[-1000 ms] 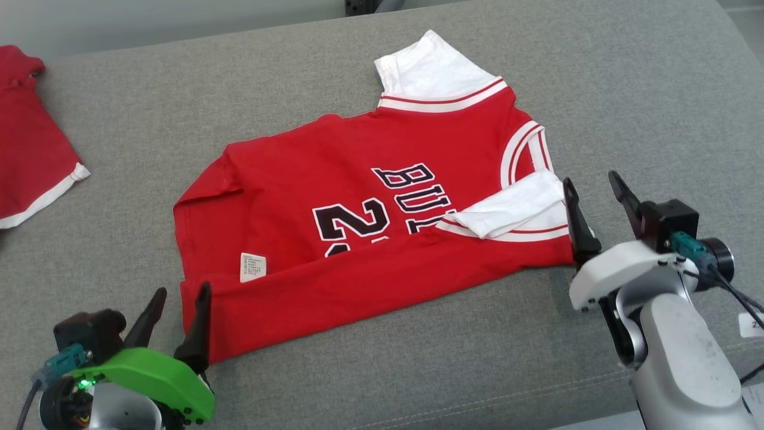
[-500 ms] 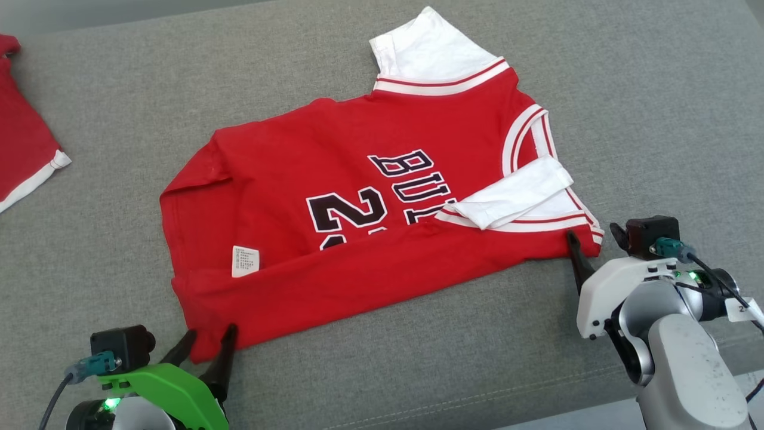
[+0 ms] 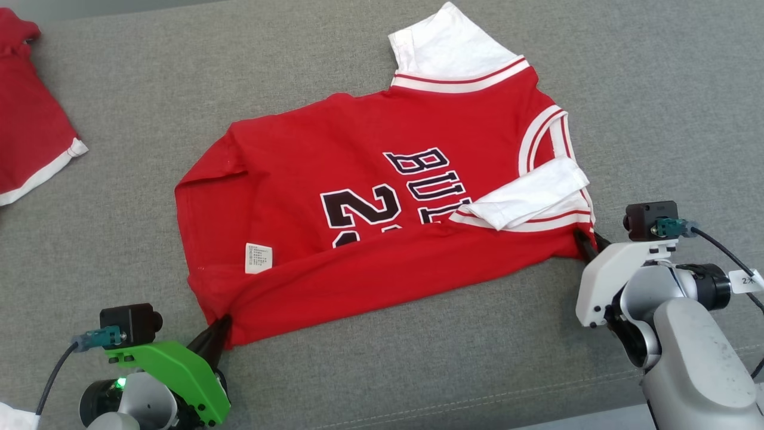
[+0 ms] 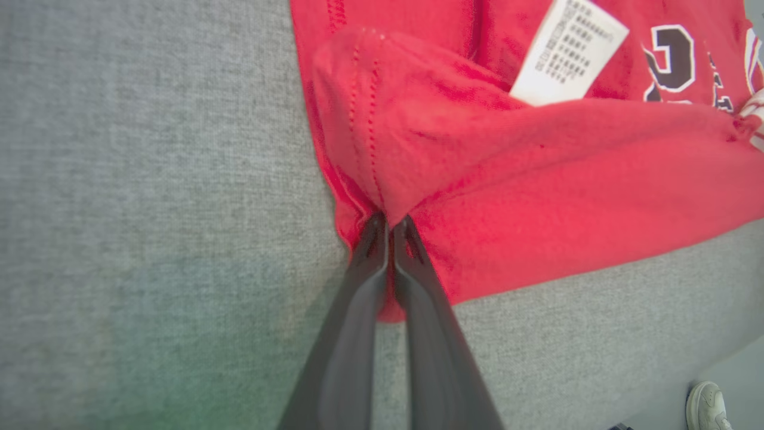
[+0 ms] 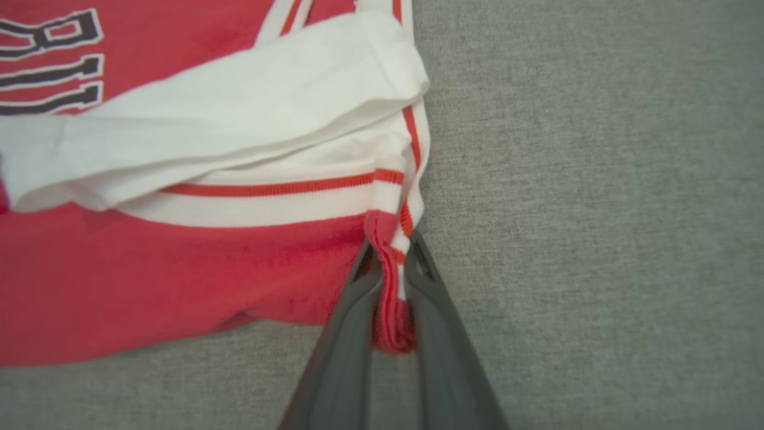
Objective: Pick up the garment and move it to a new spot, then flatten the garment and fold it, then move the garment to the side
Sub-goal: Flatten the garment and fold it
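**Garment clamped at both ends of its near edge**

The red garment (image 3: 370, 179) is spread near the middle of the grey fabric-covered counter (image 3: 656, 89). Its near long edge is already turned up over the lower part of the print.

The jaws of the left gripper (image 3: 222, 322) are pressed together on the near hem corner, where cloth is bunched at the tips. The jaws of the right gripper (image 3: 588, 240) are clamped on the striped trim at the near shoulder corner. Both ends of the folded edge appear to be held so that it can be tugged straight and flat, then let go.

The long axis runs across the counter. The hem is turned to the robot's left, the neck and sleeves to its right. One white sleeve (image 3: 531, 197) is laid inward on the chest, and the far sleeve (image 3: 447, 48) juts outward. A second red garment (image 3: 30, 119) lies well apart at far left.
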You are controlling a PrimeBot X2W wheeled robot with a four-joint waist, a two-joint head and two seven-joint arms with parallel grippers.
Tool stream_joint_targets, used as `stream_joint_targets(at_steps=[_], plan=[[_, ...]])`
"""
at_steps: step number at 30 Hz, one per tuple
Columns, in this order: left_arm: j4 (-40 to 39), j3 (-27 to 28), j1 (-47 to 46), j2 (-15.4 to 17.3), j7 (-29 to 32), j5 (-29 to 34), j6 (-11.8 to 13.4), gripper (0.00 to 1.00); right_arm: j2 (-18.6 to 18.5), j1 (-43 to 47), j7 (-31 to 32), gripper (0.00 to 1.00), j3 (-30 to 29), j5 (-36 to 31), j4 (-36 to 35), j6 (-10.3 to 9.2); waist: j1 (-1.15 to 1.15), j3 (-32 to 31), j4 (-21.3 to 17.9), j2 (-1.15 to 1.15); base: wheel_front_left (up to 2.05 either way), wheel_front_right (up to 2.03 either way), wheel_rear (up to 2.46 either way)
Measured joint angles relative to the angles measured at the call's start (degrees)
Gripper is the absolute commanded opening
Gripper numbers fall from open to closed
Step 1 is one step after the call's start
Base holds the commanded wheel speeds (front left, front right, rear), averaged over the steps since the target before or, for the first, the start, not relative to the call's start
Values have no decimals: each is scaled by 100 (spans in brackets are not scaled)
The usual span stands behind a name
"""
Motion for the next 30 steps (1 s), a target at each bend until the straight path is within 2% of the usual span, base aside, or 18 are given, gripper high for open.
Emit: stream_joint_targets(at_steps=[3,10,16,17,18,19,20,23,27,30], plan=[[-227,13,70,142,118,-20,-32,0,-149,139,132,0,33,258,-271,-1,0,-63,-22,0,0,0,0],[-1474,205,779,472,505,-356,151,0,-486,917,790,0,-136,820,-1459,-5,0,-170,-116,0,0,0,0],[-1779,266,1237,521,714,-554,370,0,-426,1277,1170,0,-172,816,-1719,-8,0,-126,-193,0,0,0,0],[-1746,272,1238,476,687,-568,405,0,-411,1276,1139,27,-172,725,-1708,-7,0,-117,-194,0,0,0,0],[-1679,245,1237,468,686,-537,426,23,-389,1271,1102,90,-179,676,-1683,-8,0,-111,-190,0,0,0,0],[-1614,221,1235,463,656,-476,450,53,-364,1269,1072,100,-190,654,-1649,-8,0,-108,-182,0,0,0,0],[-1574,214,1230,445,626,-465,465,100,-348,1267,1050,100,-177,615,-1629,-9,0,-104,-171,0,0,0,0],[-1563,202,1221,413,544,-423,468,100,-367,1257,1027,100,-147,589,-1733,-9,0,-84,-128,0,0,0,0],[-1911,390,1169,567,372,-259,572,100,-534,1106,999,100,-337,612,-2290,-12,0,-4,-88,0,0,0,0],[-2178,514,883,733,335,-38,652,100,-610,621,1017,100,-292,595,-2596,-12,0,111,-85,0,0,0,0]])
